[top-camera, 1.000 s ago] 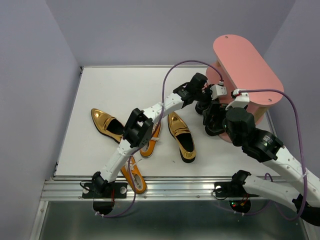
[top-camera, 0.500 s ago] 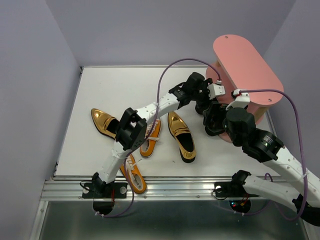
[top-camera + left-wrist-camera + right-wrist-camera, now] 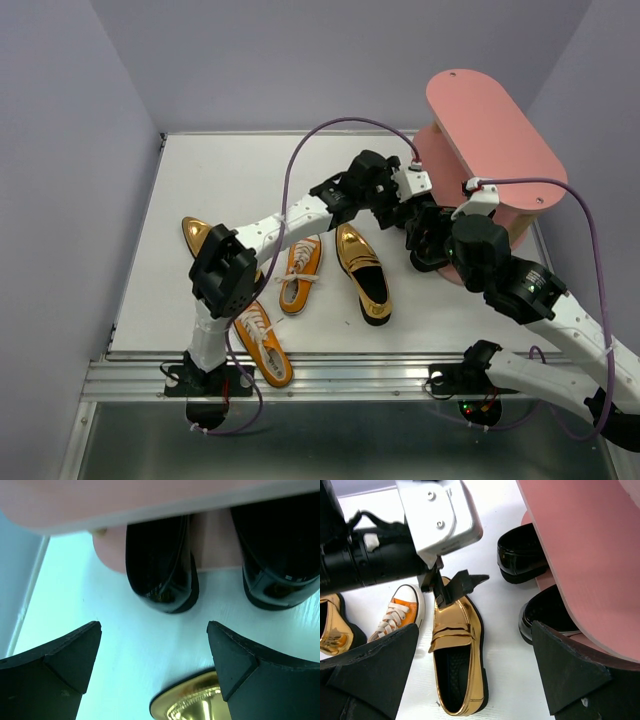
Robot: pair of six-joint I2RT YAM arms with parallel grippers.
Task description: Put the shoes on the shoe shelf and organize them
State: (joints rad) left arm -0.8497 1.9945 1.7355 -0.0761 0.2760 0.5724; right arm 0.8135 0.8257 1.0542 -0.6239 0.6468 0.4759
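Drawn back from the shelf (image 3: 490, 110), the left gripper (image 3: 154, 630) was spread wide and empty (likewise the right gripper (image 3: 475, 630)), the black shoes (image 3: 160, 565) having been released, paired, on the bottom board (image 3: 215, 545).

2 dress shoes (image 3: 160, 565) sit side by side on the shelf's (image 3: 485, 120) lowest board. Left of it on the table (image 3: 230, 170), 1 sneaker (image 3: 300, 275) lies between 2 loafers (image 3: 362, 272), the other sneaker (image 3: 262, 342) nearer the arms.
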